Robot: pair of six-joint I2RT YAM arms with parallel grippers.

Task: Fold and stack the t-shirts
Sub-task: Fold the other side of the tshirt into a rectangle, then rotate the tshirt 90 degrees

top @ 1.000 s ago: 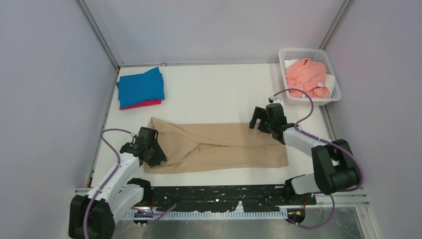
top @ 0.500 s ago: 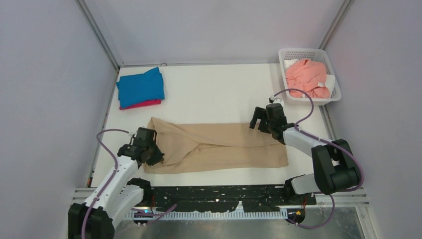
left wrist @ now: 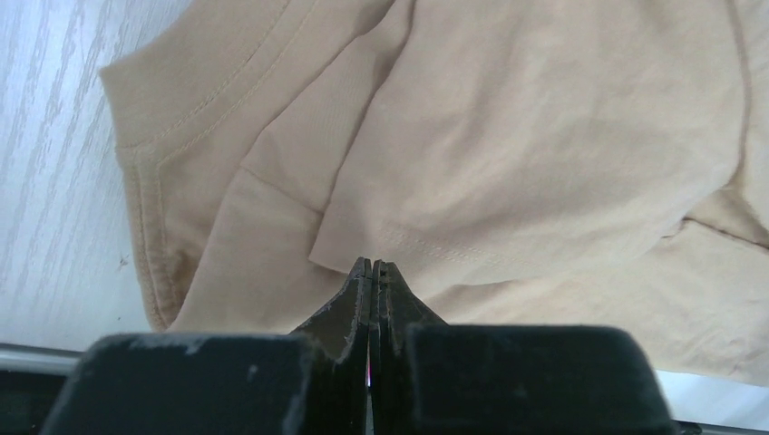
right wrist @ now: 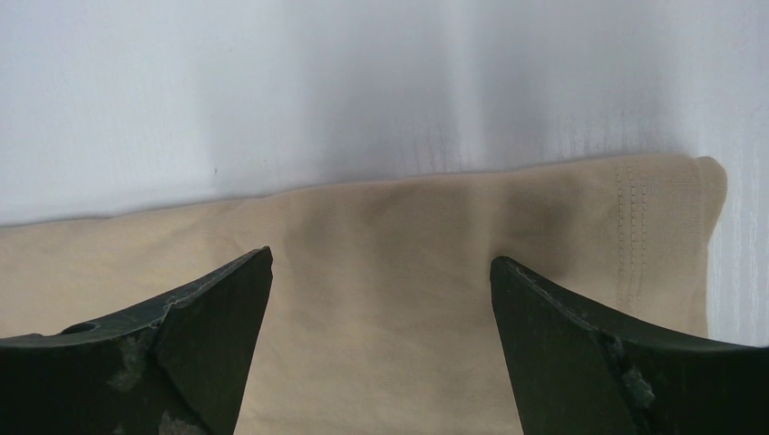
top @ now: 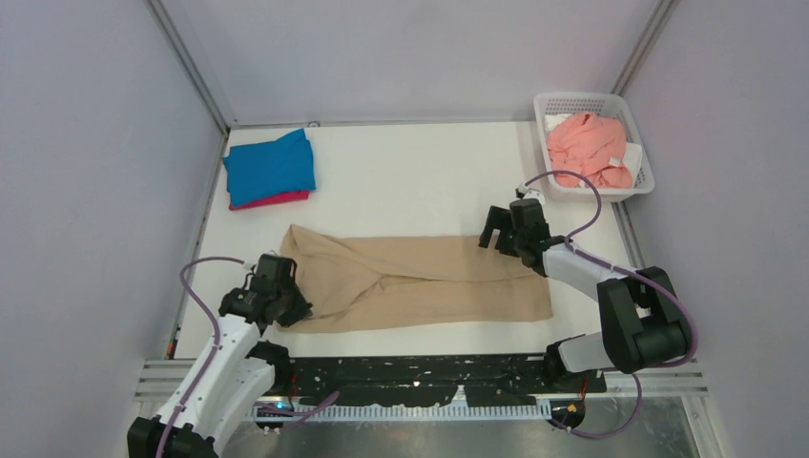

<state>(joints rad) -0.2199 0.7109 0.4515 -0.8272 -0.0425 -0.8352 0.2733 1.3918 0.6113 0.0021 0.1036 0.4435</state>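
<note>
The tan-beige t-shirt [top: 420,279] is laid flat along the near edge of the bench [top: 410,181], already doubled lengthwise into a long band, collar end toward the left edge and hem toward the right. This narrow shape is judged to be kept so that the ends can be brought together in a crosswise fold.

The left hand [left wrist: 372,267] is held just at the near left end of the band, fingers pressed together; no cloth is seen between them, so nothing appears to be gripped. The right hand [right wrist: 381,258] is poised over the far hem corner with its fingers spread wide, presumably so that the edge can be taken.

In the far left corner the bright blue t-shirt [top: 270,167] is stacked folded on the magenta-red t-shirt [top: 272,200], marking where finished pieces are put. The salmon pink t-shirt [top: 590,148] is left crumpled in the white basket [top: 572,97] at the far right corner, not yet folded.
</note>
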